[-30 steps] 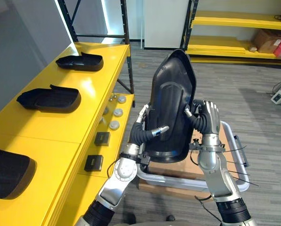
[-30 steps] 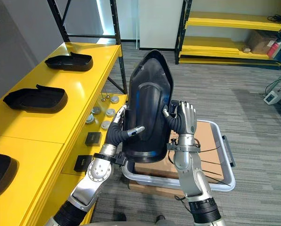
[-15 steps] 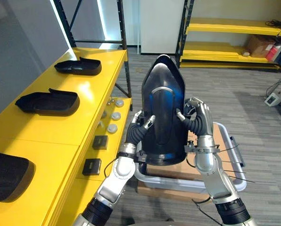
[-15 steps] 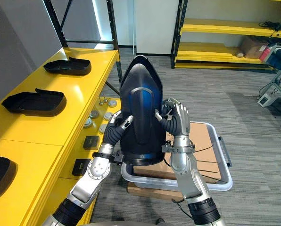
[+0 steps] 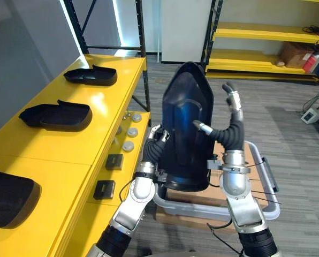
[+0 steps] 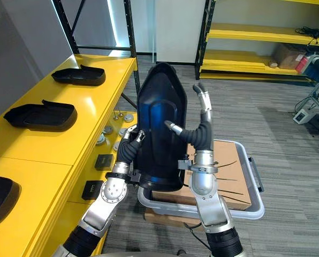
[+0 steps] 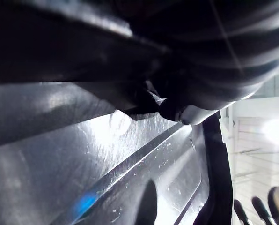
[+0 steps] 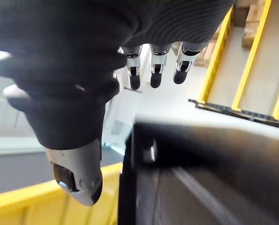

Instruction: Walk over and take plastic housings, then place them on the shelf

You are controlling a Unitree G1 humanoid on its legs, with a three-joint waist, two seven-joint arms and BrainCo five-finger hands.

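Plastic housing (image 5: 186, 128) is standing upright above the grey tote (image 5: 191, 209). Left hand (image 5: 155, 143) is bracing its lower left edge, with fingers tucked behind the rim, mostly closed. Right hand (image 5: 232, 131) is splaying wide: fingers pointing up clear of it, thumb tip clear in front of its face. Other housings (image 5: 57, 115) are lying on the yellow shelf (image 5: 95, 142) at left.

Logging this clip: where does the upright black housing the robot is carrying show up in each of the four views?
Left eye view: held housing upright at centre, above the grey bin.
Right eye view: centre-left, above that bin.
Left wrist view: glossy dark surface, close against the left hand.
Right wrist view: dark rim just past the right hand.
Shared landmark: the yellow shelf, on the robot's left in both eye views.
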